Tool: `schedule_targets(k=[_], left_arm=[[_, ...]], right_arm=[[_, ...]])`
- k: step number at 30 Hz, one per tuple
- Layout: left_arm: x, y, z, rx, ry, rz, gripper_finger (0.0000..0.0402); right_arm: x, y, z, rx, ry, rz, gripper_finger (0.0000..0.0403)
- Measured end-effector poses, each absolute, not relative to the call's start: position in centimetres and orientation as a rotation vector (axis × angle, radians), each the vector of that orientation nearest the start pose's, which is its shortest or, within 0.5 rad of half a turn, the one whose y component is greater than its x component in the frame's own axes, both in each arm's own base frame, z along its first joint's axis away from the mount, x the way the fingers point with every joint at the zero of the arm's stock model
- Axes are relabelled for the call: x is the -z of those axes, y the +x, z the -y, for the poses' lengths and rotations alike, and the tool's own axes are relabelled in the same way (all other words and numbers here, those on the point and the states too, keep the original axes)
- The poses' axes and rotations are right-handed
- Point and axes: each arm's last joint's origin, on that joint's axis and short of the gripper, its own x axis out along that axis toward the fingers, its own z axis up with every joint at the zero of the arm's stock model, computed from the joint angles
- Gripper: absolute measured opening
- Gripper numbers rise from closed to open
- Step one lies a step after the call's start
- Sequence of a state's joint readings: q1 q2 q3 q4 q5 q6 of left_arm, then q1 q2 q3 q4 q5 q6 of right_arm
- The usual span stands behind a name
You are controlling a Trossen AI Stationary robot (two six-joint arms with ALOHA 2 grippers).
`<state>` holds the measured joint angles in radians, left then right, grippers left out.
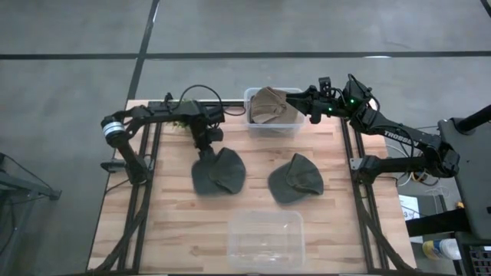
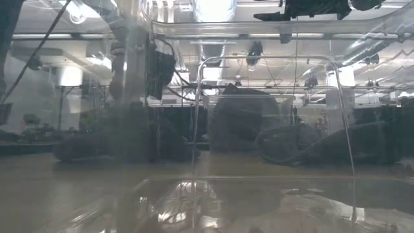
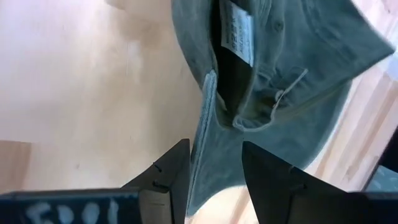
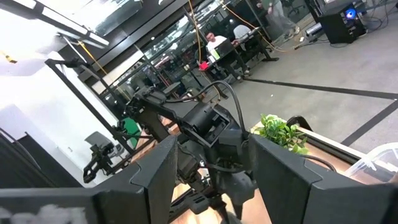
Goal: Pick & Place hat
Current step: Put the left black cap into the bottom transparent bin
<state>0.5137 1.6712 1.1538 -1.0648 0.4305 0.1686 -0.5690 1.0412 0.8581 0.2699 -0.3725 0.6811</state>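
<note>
A dark green hat [image 1: 221, 172] lies left of the table's middle, and it also shows in the left wrist view [image 3: 280, 74], its inside and white label facing the camera. My left gripper [image 1: 205, 147] is at its far left edge and not yet shut on it [image 3: 216, 180]. A second dark green hat [image 1: 295, 179] lies on its brim and crown to the right. A tan hat [image 1: 268, 106] lies in a clear bin [image 1: 249, 123] at the far edge. My right gripper [image 1: 295, 105] hovers over that bin, open and empty [image 4: 213, 168]. My left gripper has the dark green hat's rim edge [image 3: 208, 149] between its two open fingers, coming from above and pointing down. The cloth runs up out of the gap and spreads beyond it. In the high view the rest of the hat [image 1: 226, 178] lies on the table.
An empty clear bin [image 1: 265, 239] stands at the table's near middle and fills the low view [image 2: 272, 129]. A small green plant [image 1: 178, 123] sits at the far left beside the left arm. Bare wood shows at the near left and near right.
</note>
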Motion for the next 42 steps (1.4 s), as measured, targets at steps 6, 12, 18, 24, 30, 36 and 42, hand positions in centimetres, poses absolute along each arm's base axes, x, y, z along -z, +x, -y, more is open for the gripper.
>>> schedule_targets(k=[6, 12, 18, 24, 30, 36, 42], left_arm=[[-19.1, 25.2, -12.7, 0.057, -0.593, -1.415, 0.0138], [-17.2, 24.1, -11.9, 0.057, -0.638, -1.474, 0.0138], [-16.6, 23.8, -11.7, 0.039, -0.663, -1.481, 0.0115], [-16.8, 24.2, -11.9, 0.047, -0.679, -1.429, 0.0015], [-17.3, 23.9, -11.6, 0.066, -0.714, -1.461, 0.0006], [-20.1, 22.8, -11.0, 0.104, -0.719, -1.455, 0.0004], [-23.6, 21.4, -10.1, 0.112, -0.717, -1.403, 0.0003]], right_arm=[[-35.4, 20.2, 11.7, 0.162, 0.639, 0.141, 0.0192], [-35.4, 20.2, 11.7, 0.162, 0.639, 0.141, 0.0192], [-35.4, 20.2, 11.7, 0.162, 0.639, 0.141, 0.0192], [-35.4, 20.2, 11.7, 0.162, 0.641, 0.141, 0.0192], [-35.4, 20.2, 11.7, 0.162, 0.643, 0.141, 0.0192], [-35.4, 20.2, 11.7, 0.162, 0.644, 0.141, 0.0192], [-35.4, 20.2, 11.7, 0.163, 0.643, 0.14, 0.0192]])
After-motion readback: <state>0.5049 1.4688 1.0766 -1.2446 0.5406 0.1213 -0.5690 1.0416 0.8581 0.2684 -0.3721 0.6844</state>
